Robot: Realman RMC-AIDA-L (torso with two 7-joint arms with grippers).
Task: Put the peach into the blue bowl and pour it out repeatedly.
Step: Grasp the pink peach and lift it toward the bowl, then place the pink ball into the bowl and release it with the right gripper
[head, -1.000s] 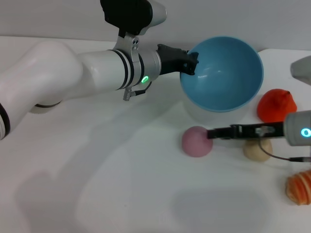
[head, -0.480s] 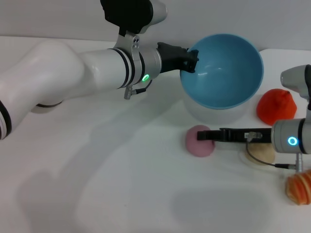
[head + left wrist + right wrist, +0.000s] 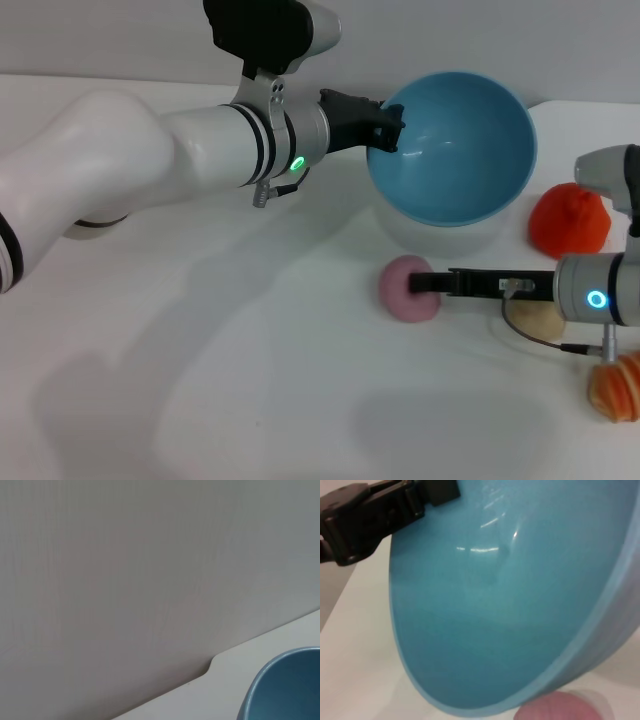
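Left gripper [image 3: 385,128]: clamped on tilted blue bowl [image 3: 455,150] rim. Right gripper [image 3: 422,284]: has advanced onto peach [image 3: 404,289]; closure indeterminate, pickup pending.

The bowl [image 3: 520,595] fills most of this view, tipped so its glossy blue inside faces the camera, with bright glints on the wall. The left gripper [image 3: 427,495], black, is clamped on the bowl's rim, 1 finger reaching over onto the inner side. Just beside the bowl's lower rim shows the rounded pink top of the peach [image 3: 557,707]. White desk [image 3: 355,650] lies beside the bowl.
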